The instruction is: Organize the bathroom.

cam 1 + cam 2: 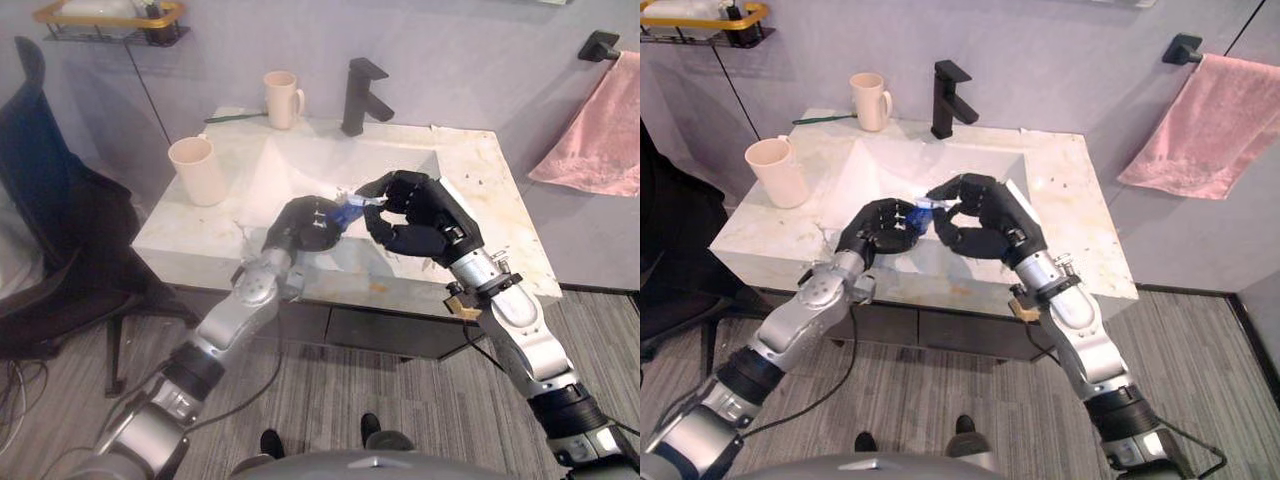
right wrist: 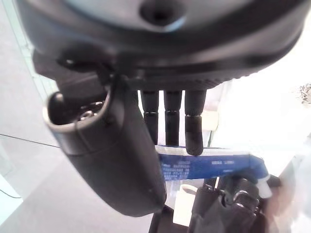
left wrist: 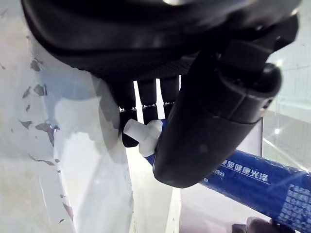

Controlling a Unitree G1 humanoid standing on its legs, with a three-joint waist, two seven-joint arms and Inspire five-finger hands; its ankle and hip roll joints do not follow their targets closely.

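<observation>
Hanging over the sink basin, a blue toothpaste tube sits between both robot hands. The left robot hand has its fingers and thumb curled round the tube's cap end; its wrist view shows the white cap poking out between thumb and fingers, with the blue body running away past the thumb. The right robot hand pinches the tube's other end, fingertips pressed on the flat blue strip from one side and the thumb closing from the other. Most of the tube is hidden by the two hands in the head views, so only a short blue stretch shows between them.

The marble counter carries a cream cup near its left edge and a second cream mug at the back, beside a black faucet. A thin green stick lies to the left of the mug; what it is cannot be made out. A pink towel hangs from a wall bar on the right, cut off by the picture's edge. A yellow-rimmed wall shelf sits at upper left, above a dark office chair.
</observation>
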